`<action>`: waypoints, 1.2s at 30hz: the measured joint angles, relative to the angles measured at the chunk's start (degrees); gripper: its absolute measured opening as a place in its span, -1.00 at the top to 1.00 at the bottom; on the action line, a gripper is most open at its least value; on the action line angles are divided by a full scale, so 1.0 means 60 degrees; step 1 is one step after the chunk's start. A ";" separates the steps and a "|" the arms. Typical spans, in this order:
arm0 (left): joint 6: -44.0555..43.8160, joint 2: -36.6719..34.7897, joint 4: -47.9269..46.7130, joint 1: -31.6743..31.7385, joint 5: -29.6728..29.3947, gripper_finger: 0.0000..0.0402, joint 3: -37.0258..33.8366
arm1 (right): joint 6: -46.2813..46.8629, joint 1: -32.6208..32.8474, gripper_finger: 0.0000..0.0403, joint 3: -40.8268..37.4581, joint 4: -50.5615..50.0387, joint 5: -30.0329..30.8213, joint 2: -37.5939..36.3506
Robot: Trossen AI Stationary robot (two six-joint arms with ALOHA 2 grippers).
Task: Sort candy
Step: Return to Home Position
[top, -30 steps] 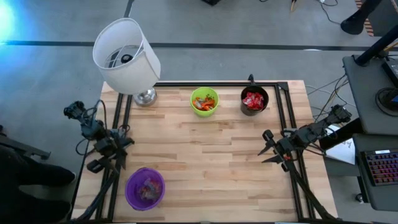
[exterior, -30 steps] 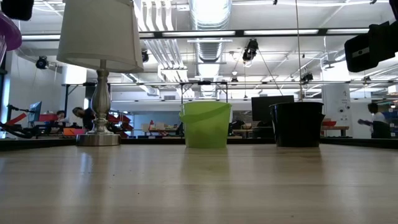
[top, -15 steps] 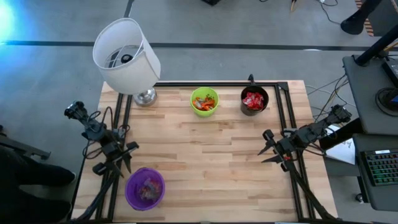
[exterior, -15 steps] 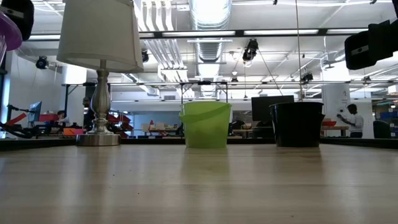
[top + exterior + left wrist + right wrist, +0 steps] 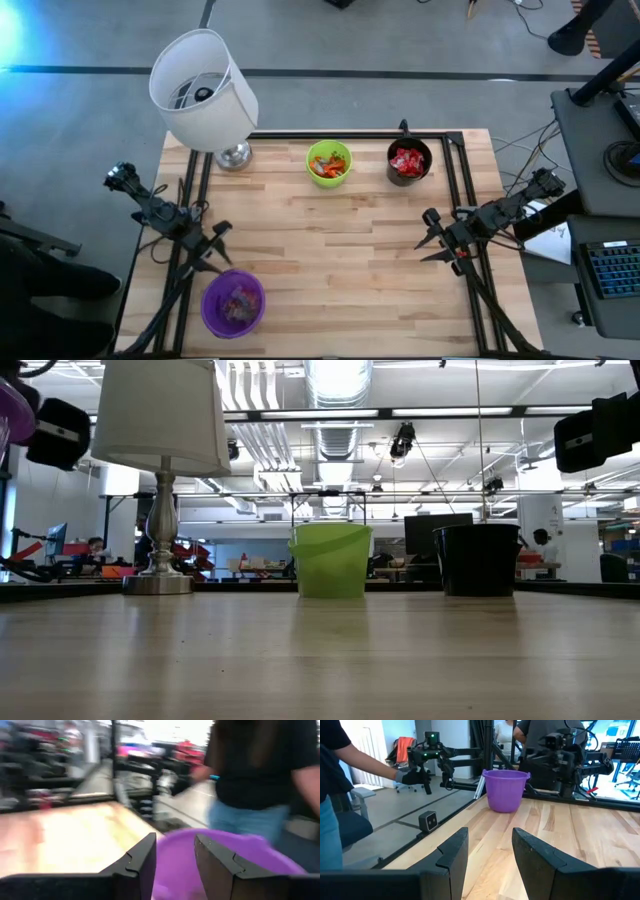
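Wood top: no loose candy (image 5: pixel 407 160) shows on the table (image 5: pixel 350 250). Every sweet I can see sits in a cup.
Where the candy is: red ones are in the black cup (image 5: pixel 478 560) at the far right. Orange and green ones are in the green cup (image 5: pixel 331 565) at the far middle. A few more lie in the purple cup (image 5: pixel 505 790) at the near left.
Why the cups stand so: they sit near the edges, so I think the middle is kept free for the arms to work.
Job so far: it doesn't look done, as mixed candy is still in the purple cup. The left arm has come down and in toward it, and the right arm stays still.
Left gripper (image 5: pixel 213 246): it is at the near left, just beside the purple cup. Its fingers (image 5: pixel 142 862) are apart with a gap between them. They hold nothing and touch nothing.
Right gripper (image 5: pixel 428 237): it is at the right side of the table and points across to the left. Its fingers (image 5: pixel 452 855) are apart too, and there is nothing between them.
Lamp (image 5: pixel 203 90): it stands at the far left corner, out of the way.
Person (image 5: pixel 255 775): someone in a dark top stands past the purple cup.
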 joint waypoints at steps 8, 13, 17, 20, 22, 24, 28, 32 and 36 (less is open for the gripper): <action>0.0744 -0.0002 0.0075 0.0007 -0.0088 0.43 -0.0024 | 0.0000 0.0002 0.28 0.0000 -0.0002 0.0000 0.0018; 0.0742 -0.0006 0.0137 0.0015 -0.0139 0.43 -0.0019 | -0.0007 0.0003 0.28 0.0000 0.0002 0.0000 0.0007; 0.0514 0.0002 0.0201 0.0015 -0.0142 0.43 0.0105 | -0.0004 0.0002 0.28 0.0000 -0.0002 0.0000 0.0011; 0.0166 0.0042 0.0203 0.0015 -0.0142 0.43 0.0214 | -0.0004 0.0003 0.28 0.0000 0.0006 0.0000 0.0011; 0.0165 0.0056 0.0206 0.0015 -0.0142 0.43 0.0252 | -0.0004 0.0001 0.28 0.0000 0.0009 0.0000 0.0011; 0.0181 0.0076 0.0204 0.0015 -0.0142 0.43 0.0293 | -0.0004 0.0002 0.28 0.0000 0.0011 0.0000 0.0011; 0.0193 0.0078 0.0206 0.0015 -0.0140 0.43 0.0324 | -0.0004 0.0001 0.28 0.0000 0.0013 0.0000 0.0011; 0.0203 0.0078 0.0210 0.0015 -0.0139 0.43 0.0333 | -0.0004 0.0000 0.28 0.0000 0.0017 -0.0002 0.0011; 0.0203 0.0082 0.0210 0.0015 -0.0139 0.43 0.0333 | -0.0004 0.0001 0.28 0.0000 0.0019 -0.0002 0.0011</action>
